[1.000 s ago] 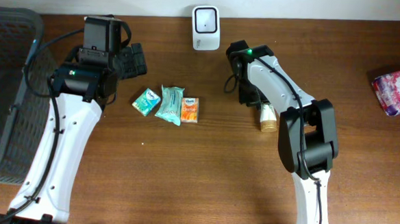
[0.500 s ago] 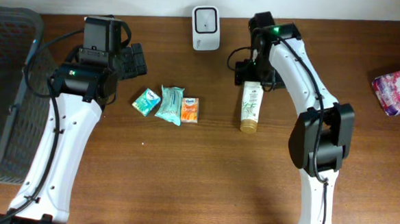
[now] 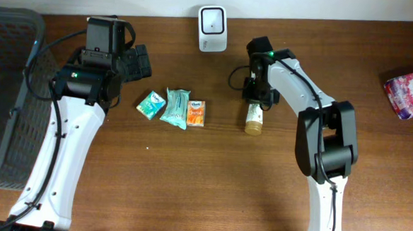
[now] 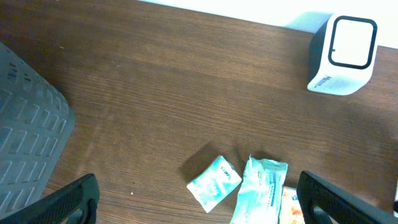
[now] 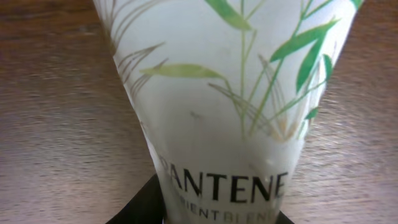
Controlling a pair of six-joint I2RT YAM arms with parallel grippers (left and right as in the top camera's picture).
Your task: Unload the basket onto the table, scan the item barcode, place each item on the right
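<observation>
Dark wooden table, left to right: grey basket, left gripper spread wide and empty, three small packets, white barcode scanner by the wall. Near it, the right gripper pinches the Pantene tube. It should lift the tube, then turn the barcode squarely to the scanner window. Only the right wrist view reads the brand, and no view shows a barcode.
</observation>
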